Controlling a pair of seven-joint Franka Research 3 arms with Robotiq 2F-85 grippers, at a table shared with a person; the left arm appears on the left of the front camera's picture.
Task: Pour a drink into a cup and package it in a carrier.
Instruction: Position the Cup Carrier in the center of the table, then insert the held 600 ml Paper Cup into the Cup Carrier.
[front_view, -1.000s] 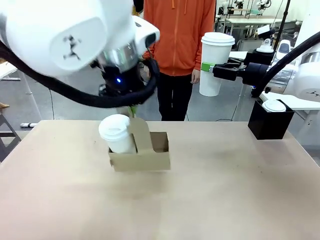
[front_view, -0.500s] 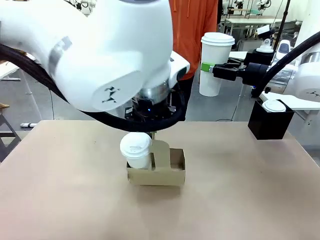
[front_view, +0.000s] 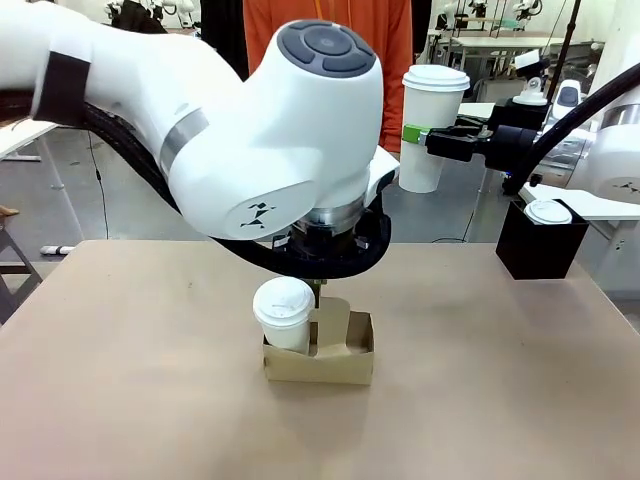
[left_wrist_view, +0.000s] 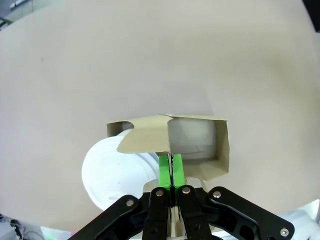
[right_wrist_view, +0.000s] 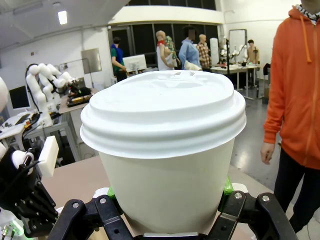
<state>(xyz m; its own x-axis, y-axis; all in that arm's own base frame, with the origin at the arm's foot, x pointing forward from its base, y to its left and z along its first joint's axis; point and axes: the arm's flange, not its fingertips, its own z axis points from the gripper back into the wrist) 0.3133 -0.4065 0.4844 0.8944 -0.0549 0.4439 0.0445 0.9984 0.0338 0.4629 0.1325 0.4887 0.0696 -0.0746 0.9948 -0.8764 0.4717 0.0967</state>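
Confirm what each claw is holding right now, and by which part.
Left claw pinches the carrier by its upright handle panel. Right claw grips a lidded white cup around its side wall, below the lid.

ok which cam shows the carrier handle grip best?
Left wrist view: the left hand is shut on the carrier handle panel. Front view shows the carrier's side, wrist covering the grip. Right wrist view faces the cup in the right hand.
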